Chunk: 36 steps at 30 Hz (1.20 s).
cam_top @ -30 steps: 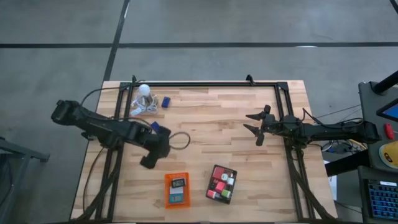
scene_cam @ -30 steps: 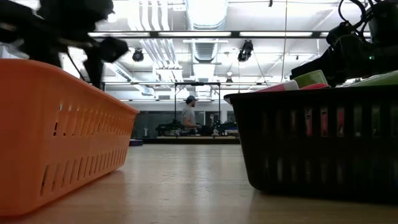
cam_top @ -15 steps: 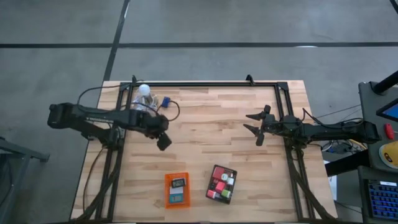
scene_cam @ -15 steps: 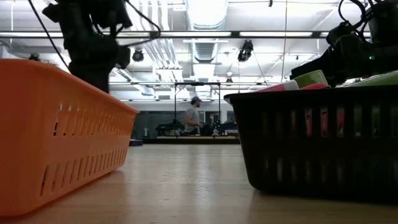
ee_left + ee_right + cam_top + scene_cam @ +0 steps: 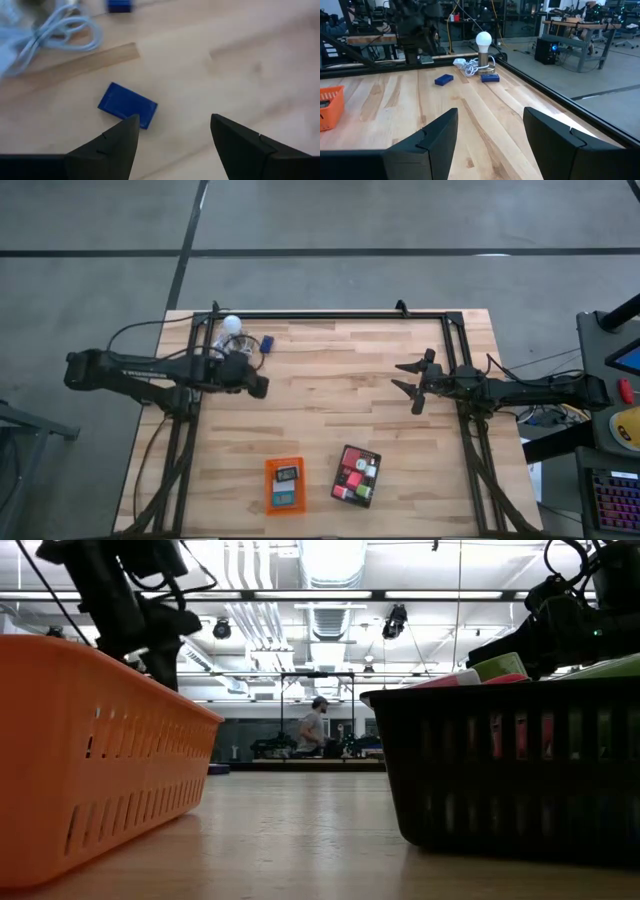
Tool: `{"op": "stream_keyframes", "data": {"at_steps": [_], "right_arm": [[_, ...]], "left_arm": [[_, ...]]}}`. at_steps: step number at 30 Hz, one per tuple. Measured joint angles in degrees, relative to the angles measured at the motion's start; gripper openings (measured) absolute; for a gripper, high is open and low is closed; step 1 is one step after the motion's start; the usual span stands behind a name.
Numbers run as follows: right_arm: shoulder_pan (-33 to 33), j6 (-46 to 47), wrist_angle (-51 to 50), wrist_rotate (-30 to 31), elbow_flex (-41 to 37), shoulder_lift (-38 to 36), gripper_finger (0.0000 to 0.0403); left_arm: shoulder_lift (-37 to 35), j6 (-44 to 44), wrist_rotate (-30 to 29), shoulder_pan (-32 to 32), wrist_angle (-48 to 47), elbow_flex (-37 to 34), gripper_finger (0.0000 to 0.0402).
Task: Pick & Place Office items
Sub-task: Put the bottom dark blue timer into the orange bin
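I see my left gripper (image 5: 172, 137) open above a blue block (image 5: 127, 105); right gripper (image 5: 412, 380) open, idle.

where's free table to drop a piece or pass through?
Free: the wide middle of the table, between the left pincer and the right pincer, from the far edge down to the orange tray and black tray. Also the right near corner. Crowded: far-left corner, with bulb, white cable, two blue blocks and the left pincer.
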Motion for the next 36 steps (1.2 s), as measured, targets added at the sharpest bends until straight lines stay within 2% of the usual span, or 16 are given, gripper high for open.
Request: {"op": "stream_keyframes", "data": {"at_steps": [3, 8, 10, 12, 15, 17, 20, 24, 32, 36], "right_arm": [[-0.01, -0.03, 0.01, 0.00, 0.00, 0.00, 0.0219], [0.00, -0.02, 0.01, 0.01, 0.00, 0.00, 0.0219], [0.00, -0.05, 0.01, 0.00, 0.00, 0.00, 0.0219], [-0.01, -0.06, 0.01, 0.00, 0.00, 0.00, 0.0219], [-0.01, -0.06, 0.01, 0.01, 0.00, 0.00, 0.0219], [0.00, -0.05, 0.01, 0.00, 0.00, 0.00, 0.0219], [-0.01, -0.06, 0.01, 0.00, 0.00, 0.00, 0.0219], [0.01, -0.05, -0.03, 0.00, -0.01, 0.02, 0.0219], [-0.01, -0.08, -0.03, 0.01, 0.00, 0.00, 0.0219], [-0.01, -0.08, -0.03, 0.00, 0.00, 0.00, 0.0219]], "left_arm": [[-0.25, -15.06, -1.49, 0.10, 0.64, -2.14, 0.0248], [0.39, -45.13, 4.56, 0.07, 4.81, -6.62, 0.0239], [0.81, -50.69, 4.57, 0.07, 10.02, -8.64, 0.0239], [1.32, -50.40, 2.39, 0.02, 15.63, -10.03, 0.0238], [2.81, -43.33, -6.23, -0.11, 22.85, -11.74, 0.0238], [4.12, -44.90, -8.38, -0.09, 24.67, -12.20, 0.0238], [6.45, -51.02, -8.13, -0.14, 23.64, -12.50, 0.0237], [9.47, -51.95, -7.52, 0.02, 21.67, -10.66, 0.0236], [12.07, -58.14, -3.58, 1.56, 1.96, -0.60, 0.0236], [12.87, -60.88, -1.52, 3.75, -0.08, 0.08, 0.0236]]}}
